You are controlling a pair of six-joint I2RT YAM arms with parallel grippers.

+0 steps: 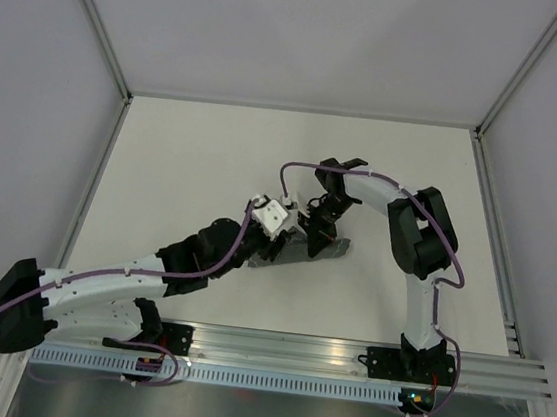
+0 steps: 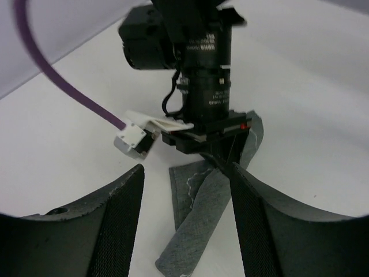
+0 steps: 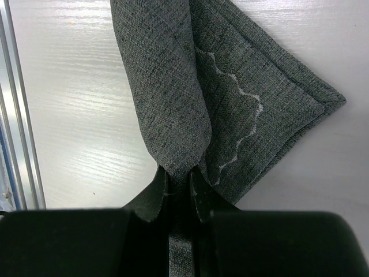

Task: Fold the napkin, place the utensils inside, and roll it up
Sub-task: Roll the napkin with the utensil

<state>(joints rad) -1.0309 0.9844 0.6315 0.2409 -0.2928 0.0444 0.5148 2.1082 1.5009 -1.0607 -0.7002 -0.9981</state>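
So the napkin (image 1: 306, 249) is bunched into a long narrow roll, lying on the white desk (image 1: 213, 161) roughly in the middle, a bit toward the near side. It sits on a slant. Both arms meet right over it.

The right arm (image 1: 421, 235) loops in from the right and comes down on the roll. Its jaws are nearly closed and pinching the grey cloth. In the right wrist view the fabric (image 3: 167, 86) squeezes down into the slot between the two black fingers (image 3: 153, 199). A flat corner of the napkin fans out beside the roll there, with a wavy pale stitch line (image 3: 236, 98) running along it.

The left arm (image 1: 120, 276) stretches in from the lower left, with a purple cable (image 1: 221, 267) trailing along it. Its jaws are spread wide and holding nothing. From its own camera, the two fingers (image 2: 118, 219) stand well apart at the bottom of the view. The near end of the roll (image 2: 199, 213) lies in the gap between them, and I can't see it touching either one. Further back in that view, the right arm's black wrist stands on the far end of the roll.

Can't see inside the roll, so no idea what's in it. The aluminium rail (image 1: 283, 348) the arms are bolted to runs along the near edge.
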